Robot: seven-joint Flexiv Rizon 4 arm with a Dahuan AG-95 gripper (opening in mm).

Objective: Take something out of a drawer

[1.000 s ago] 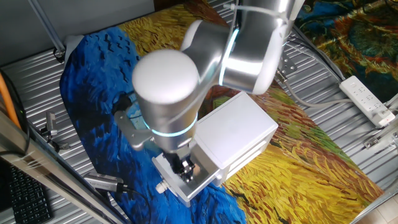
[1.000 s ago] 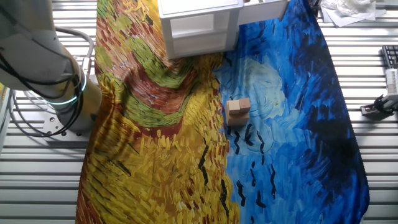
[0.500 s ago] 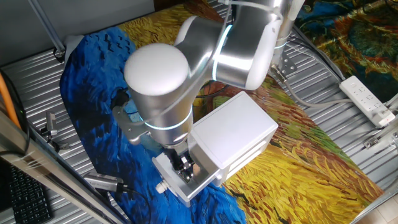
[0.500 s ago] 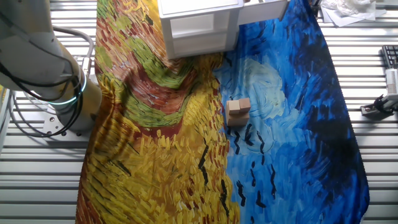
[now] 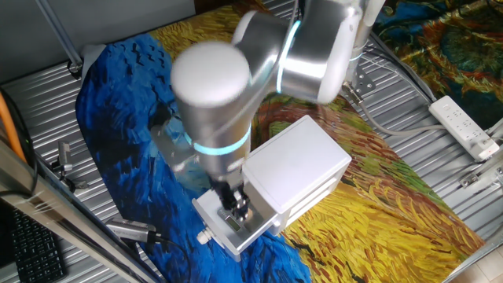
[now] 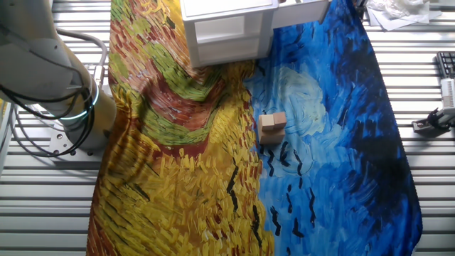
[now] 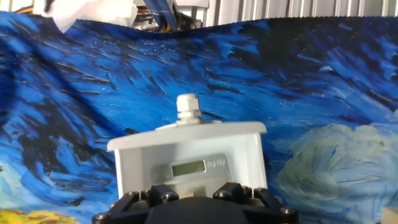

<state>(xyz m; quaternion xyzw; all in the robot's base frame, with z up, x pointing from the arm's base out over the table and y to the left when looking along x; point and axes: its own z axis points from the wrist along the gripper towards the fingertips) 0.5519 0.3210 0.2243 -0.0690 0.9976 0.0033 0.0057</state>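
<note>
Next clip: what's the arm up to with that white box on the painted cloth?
The robot arm's tool reaches down into the open drawer pulled out of the small white cabinet. The hand view shows the drawer's front wall, its round knob, and a small flat device with a display lying inside. The tool is not gripping it. A small wooden block sits on the cloth, apart from the cabinet.
</note>
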